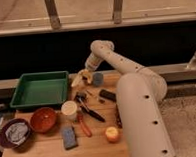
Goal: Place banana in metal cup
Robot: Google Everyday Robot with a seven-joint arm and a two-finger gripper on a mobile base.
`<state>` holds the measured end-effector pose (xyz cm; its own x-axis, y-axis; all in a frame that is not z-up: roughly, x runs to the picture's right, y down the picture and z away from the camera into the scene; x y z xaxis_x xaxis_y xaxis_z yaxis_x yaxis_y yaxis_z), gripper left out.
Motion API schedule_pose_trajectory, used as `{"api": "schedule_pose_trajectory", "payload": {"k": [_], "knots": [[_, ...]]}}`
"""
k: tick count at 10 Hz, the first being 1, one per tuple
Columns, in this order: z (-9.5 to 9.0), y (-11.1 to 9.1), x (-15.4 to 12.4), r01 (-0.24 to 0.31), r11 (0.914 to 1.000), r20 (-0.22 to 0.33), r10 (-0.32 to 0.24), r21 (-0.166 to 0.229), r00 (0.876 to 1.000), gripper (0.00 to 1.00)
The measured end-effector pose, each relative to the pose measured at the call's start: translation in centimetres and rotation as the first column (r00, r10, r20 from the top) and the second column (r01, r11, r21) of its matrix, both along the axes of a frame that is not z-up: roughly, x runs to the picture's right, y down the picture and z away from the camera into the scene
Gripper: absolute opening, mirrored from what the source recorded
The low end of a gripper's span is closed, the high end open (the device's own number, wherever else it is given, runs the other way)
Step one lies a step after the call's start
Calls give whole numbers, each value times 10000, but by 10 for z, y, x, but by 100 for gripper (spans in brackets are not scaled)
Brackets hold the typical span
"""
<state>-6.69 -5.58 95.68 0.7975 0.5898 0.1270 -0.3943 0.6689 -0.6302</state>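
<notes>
The banana [78, 79] is small and pale yellow and sits at the back of the wooden table, just right of the green tray. My gripper [85, 74] is right above it at its right end, touching or nearly touching it. The metal cup [81, 97] is small and dark. It stands a short way in front of the banana, behind the white cup [69, 110]. A blue-grey cup [97, 79] stands just right of the gripper.
A green tray [22, 100] lies at the back left. A red bowl [43, 119] and a purple bowl with a cloth [15, 134] are front left. A black block [107, 95], black and red hand tools [89, 116], a blue sponge [69, 138] and a round orange fruit [112, 134] lie near my arm.
</notes>
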Motion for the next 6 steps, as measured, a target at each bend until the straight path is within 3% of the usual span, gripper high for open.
{"api": "schedule_pose_trajectory", "payload": {"k": [3,6], "knots": [[-6,-2,10,-126,9998,-171,128,131,9998,78],[-27,-25,24,-540,9961,-232,558,699,9982,78]]}}
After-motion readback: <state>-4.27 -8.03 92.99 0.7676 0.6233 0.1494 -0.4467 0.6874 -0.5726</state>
